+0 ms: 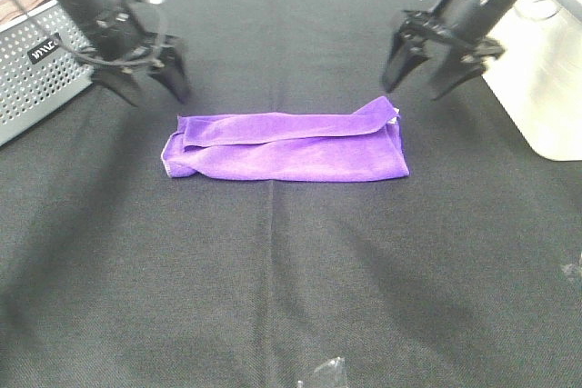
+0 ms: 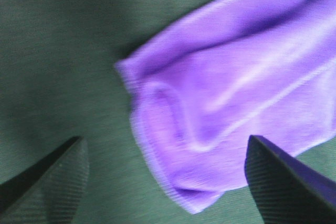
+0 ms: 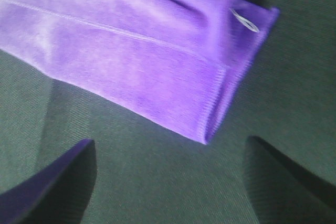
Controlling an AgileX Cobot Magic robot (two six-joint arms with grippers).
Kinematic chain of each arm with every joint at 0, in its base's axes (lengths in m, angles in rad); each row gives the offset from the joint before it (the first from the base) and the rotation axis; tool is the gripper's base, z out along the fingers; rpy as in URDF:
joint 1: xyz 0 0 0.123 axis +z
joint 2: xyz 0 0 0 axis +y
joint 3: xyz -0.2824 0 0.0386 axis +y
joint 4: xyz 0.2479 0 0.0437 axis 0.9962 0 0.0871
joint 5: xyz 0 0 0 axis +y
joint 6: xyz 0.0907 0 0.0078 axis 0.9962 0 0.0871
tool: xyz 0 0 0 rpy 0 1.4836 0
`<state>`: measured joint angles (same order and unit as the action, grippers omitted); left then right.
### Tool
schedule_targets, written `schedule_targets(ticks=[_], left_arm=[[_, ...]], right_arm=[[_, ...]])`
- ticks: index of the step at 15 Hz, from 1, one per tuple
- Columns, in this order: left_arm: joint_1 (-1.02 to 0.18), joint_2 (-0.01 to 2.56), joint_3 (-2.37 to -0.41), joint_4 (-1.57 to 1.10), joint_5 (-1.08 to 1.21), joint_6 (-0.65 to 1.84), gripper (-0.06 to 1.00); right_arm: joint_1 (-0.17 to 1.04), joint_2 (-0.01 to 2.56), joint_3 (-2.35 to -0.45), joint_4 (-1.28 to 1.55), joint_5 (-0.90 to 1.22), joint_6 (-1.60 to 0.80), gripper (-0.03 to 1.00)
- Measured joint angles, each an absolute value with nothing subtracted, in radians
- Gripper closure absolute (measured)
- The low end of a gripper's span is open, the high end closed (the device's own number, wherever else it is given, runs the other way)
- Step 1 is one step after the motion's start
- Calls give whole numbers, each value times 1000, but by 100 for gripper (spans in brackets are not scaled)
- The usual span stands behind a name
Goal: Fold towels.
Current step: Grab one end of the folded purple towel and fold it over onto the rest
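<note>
A bright purple towel [image 1: 286,144] lies folded into a long strip across the middle of the black table. Its left end [image 2: 210,108] is rumpled, and its right end [image 3: 157,61] carries a small white tag [image 3: 244,20]. My left gripper [image 1: 153,88] hovers open just beyond the strip's far left corner, holding nothing. Off the far right corner my right gripper [image 1: 426,74] hangs open and empty too. In each wrist view the two black fingertips [image 2: 47,179] [image 3: 47,182] stand wide apart above the cloth's end.
A grey perforated metal box [image 1: 36,65] stands at the far left edge. A white block [image 1: 541,79] sits at the far right. The black tablecloth [image 1: 291,279] spreads toward the front, with a small clear scrap [image 1: 326,372] at the front edge.
</note>
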<state>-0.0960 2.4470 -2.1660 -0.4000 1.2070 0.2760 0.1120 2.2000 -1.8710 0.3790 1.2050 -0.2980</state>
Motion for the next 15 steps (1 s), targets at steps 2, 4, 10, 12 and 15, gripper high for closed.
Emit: schedule_targets(ticks=[2, 4, 10, 12, 15], left_arm=[[-48, 2446, -2089, -504, 1208, 342, 19], [-32, 2447, -1989, -560, 1208, 412, 19], [-30, 2443, -1859, -621, 1140, 478, 19], [-41, 2460, -1859, -689, 1123, 482, 19], [-128, 2482, -1866, -748, 1037, 460, 19]], right_arm=[[112, 2190, -1870, 366, 1213, -272, 24], [112, 2171, -1870, 365, 1213, -246, 24], [112, 2072, -1869, 360, 1215, -183, 23], [112, 2031, -1869, 360, 1215, -167, 23], [112, 1966, -1868, 360, 1216, -165, 23]])
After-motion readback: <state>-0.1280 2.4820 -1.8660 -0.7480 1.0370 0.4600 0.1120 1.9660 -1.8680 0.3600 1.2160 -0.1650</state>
